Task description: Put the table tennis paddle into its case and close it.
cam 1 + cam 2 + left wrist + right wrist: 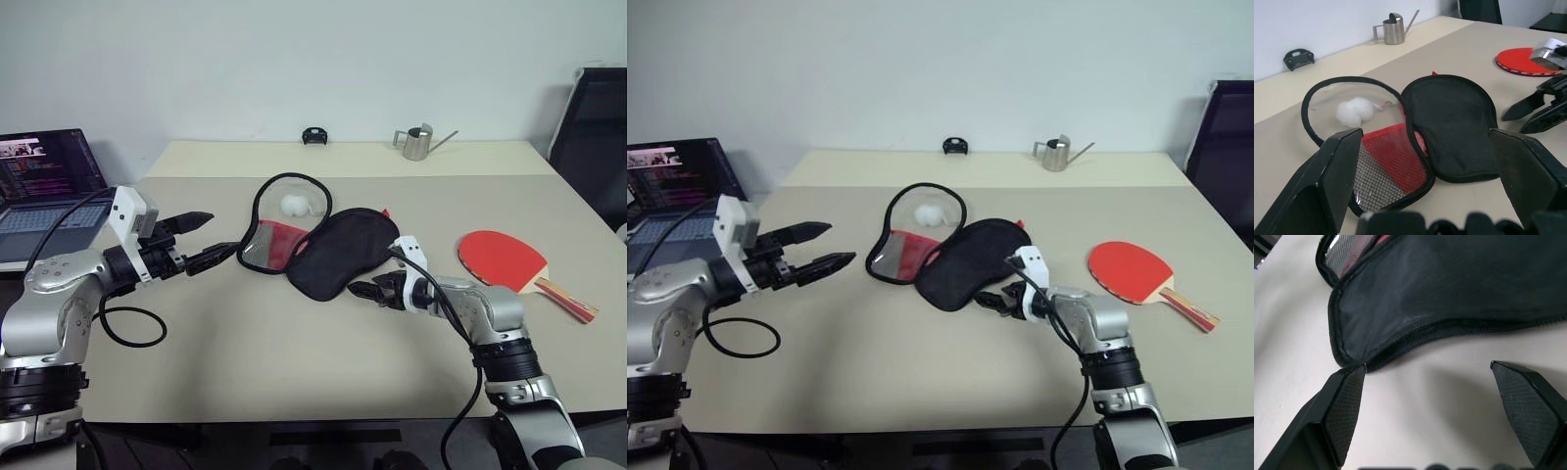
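Note:
The case [338, 253] lies unzipped in the middle of the table, its black flap folded over to the right. Its red mesh-lined half [269, 245] lies to the left, and a white pom-pom [296, 204] sits inside the loose zipper loop. The table tennis paddle [502, 258] lies red face up at the right, handle towards the near right edge. My left gripper [224, 233] hovers open just left of the mesh half. My right gripper [364, 290] is open and low at the black flap's near edge [1449, 289], one fingertip [1344, 401] by the zipper rim. Neither holds anything.
An open laptop [44, 186] sits at the far left and a black cable loop [127, 328] lies under my left arm. A small metal watering can [418, 142] and a small black object [313, 135] stand at the table's back. A black chair [593, 127] stands at the right.

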You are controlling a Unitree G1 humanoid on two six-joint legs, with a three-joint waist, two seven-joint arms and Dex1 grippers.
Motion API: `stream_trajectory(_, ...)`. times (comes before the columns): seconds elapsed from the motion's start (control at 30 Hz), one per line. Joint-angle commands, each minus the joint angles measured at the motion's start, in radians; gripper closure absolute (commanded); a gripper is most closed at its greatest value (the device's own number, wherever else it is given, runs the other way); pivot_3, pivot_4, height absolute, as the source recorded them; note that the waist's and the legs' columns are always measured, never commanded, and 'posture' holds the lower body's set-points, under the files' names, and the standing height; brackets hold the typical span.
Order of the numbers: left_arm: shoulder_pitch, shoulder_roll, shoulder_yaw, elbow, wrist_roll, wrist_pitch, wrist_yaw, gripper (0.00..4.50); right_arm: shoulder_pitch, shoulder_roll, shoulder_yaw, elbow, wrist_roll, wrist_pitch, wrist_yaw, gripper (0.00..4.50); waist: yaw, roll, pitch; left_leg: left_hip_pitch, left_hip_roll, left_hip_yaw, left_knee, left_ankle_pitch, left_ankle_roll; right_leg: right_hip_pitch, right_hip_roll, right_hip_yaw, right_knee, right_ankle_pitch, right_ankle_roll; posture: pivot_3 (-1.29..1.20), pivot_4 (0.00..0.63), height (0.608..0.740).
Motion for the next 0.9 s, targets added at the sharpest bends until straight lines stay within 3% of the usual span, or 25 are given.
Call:
stream_trajectory(0.03, -0.025, 0.019, 0.023, -0.003, -0.009, -0.019, -0.009, 0.00, -0.037, 0.034, -0.005, 0.025, -0.005, -0.033, -0.022, 0.04, -0.001, 0.000, 0.000, 0.000, 0.000, 0.000, 0.000, 0.000, 0.000, 0.000, 0.000, 0.000, 0.000, 0.000, 0.000, 0.00, 0.150, 0.740)
stream_trajectory(0.33, -0.045, 0.020, 0.016, 0.035, 0.005, -0.049, -0.030, 0.00, -0.122, 0.175, -0.034, 0.135, 0.012, -0.086, -0.080, 0.04, -0.006, 0.000, 0.000, 0.000, 0.000, 0.000, 0.000, 0.000, 0.000, -0.001, 0.000, 0.001, 0.001, 0.000, 0.000, 0.00, 0.150, 0.740)
stream_trajectory(0.57, -0.050, 0.022, 0.014, 0.054, 0.014, -0.070, -0.039, 0.00, -0.131, 0.213, -0.037, 0.144, 0.008, -0.093, -0.103, 0.04, -0.008, 0.000, 0.000, -0.001, 0.000, 0.000, 0.000, 0.001, -0.002, -0.001, 0.000, 0.000, 0.000, 0.000, 0.000, 0.00, 0.150, 0.740)
stream_trajectory(0.67, -0.044, 0.025, 0.017, 0.057, 0.021, -0.077, -0.044, 0.00, -0.132, 0.215, -0.049, 0.141, 0.017, -0.068, -0.114, 0.65, -0.009, 0.000, 0.000, -0.001, 0.000, 0.000, 0.000, 0.001, -0.002, -0.002, 0.000, 0.000, 0.000, 0.000, 0.000, 0.00, 0.150, 0.740)
stream_trajectory(0.9, -0.024, 0.027, 0.002, 0.038, 0.027, -0.078, -0.069, 0.00, -0.131, 0.235, -0.149, 0.124, 0.089, 0.081, -0.172, 3.16, -0.009, 0.000, 0.000, -0.001, 0.000, 0.000, -0.001, 0.001, -0.002, -0.002, 0.000, 0.001, 0.001, 0.000, 0.000, 0.00, 0.150, 0.740)
